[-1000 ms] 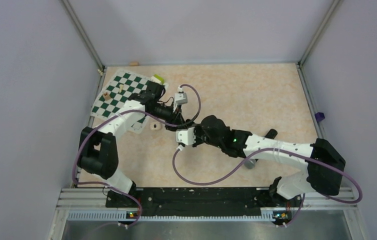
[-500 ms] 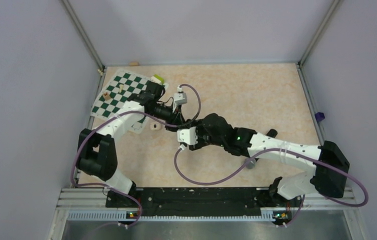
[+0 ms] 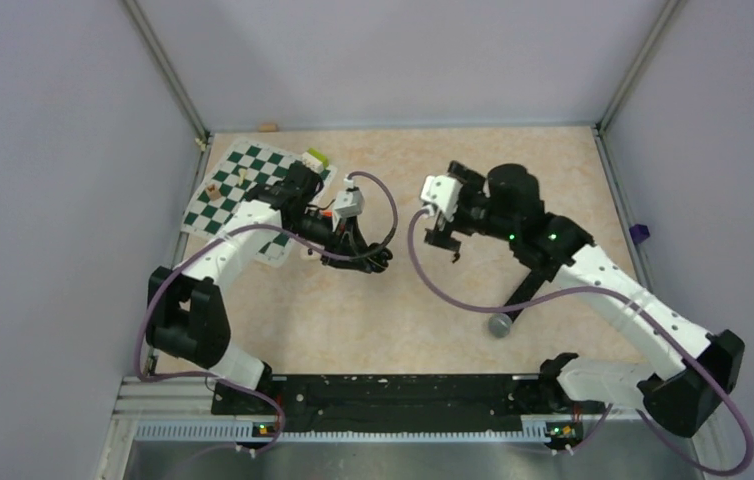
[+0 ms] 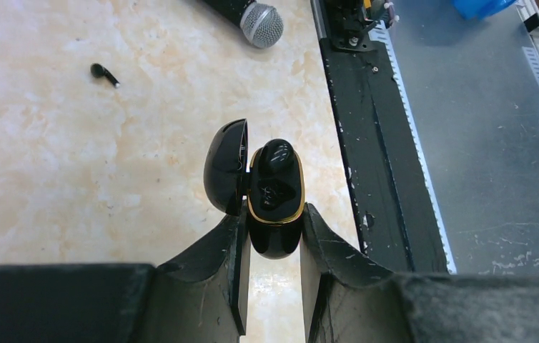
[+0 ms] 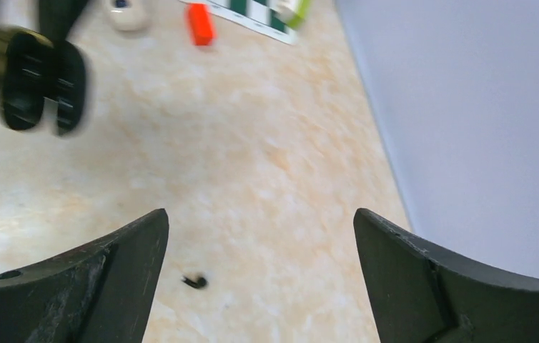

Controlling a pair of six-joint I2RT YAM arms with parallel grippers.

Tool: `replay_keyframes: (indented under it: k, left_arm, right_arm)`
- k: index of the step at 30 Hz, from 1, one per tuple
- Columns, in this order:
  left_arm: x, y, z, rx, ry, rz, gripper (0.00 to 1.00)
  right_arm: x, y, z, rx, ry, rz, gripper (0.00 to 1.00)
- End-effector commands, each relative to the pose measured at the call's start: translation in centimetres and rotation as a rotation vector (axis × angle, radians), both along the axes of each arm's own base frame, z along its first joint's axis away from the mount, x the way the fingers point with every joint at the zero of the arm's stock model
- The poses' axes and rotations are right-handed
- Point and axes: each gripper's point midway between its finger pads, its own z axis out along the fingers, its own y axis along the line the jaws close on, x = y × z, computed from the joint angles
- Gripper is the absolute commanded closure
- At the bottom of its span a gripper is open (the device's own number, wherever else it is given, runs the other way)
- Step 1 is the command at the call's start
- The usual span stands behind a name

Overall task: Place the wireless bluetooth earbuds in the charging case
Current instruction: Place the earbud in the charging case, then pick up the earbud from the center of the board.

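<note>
My left gripper (image 4: pixel 274 214) is shut on the charging case (image 4: pixel 275 204), a glossy black pill with a gold rim, held well above the table. Its lid (image 4: pixel 224 175) stands open to the left. One earbud (image 4: pixel 275 158) sits in the case's top socket. The other earbud (image 4: pixel 104 73) lies loose on the table, seen between my right fingers as a small black piece (image 5: pixel 195 281). My right gripper (image 5: pixel 259 214) is open and empty, hovering over that earbud. From above, the left gripper (image 3: pixel 368 257) and right gripper (image 3: pixel 442 236) are well apart.
A microphone with a grey head (image 3: pixel 499 325) lies under the right arm near the front. A green chessboard (image 3: pixel 238 185) with small pieces lies at the back left, with an orange-red block (image 5: pixel 200 23) and a cream-white round object (image 5: pixel 127 13) beside it. The black base rail (image 4: pixel 367 143) runs along the near edge.
My right gripper has opened wide and drawn away from the case, up and to the right. The left gripper has stayed shut on the case and shifted slightly.
</note>
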Motion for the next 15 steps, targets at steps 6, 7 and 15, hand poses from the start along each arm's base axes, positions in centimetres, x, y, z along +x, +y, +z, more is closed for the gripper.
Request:
replay_keyframes:
  k: [6, 7, 15]
  left_arm:
    - [4.0, 0.5, 3.3, -0.024, -0.233, 0.274, 1.0]
    - [4.5, 0.6, 3.4, -0.017, -0.246, 0.307, 1.0]
    - [4.7, 0.1, 4.2, -0.028, -0.215, 0.324, 1.0]
  right_arm:
    - [3.6, -7.4, -11.2, -0.191, 0.341, -0.304, 0.09]
    - [3.8, -7.9, -12.8, -0.206, 0.396, -0.34, 0.12]
    - [4.7, -9.9, -19.8, -0.238, 0.727, -0.559, 0.32]
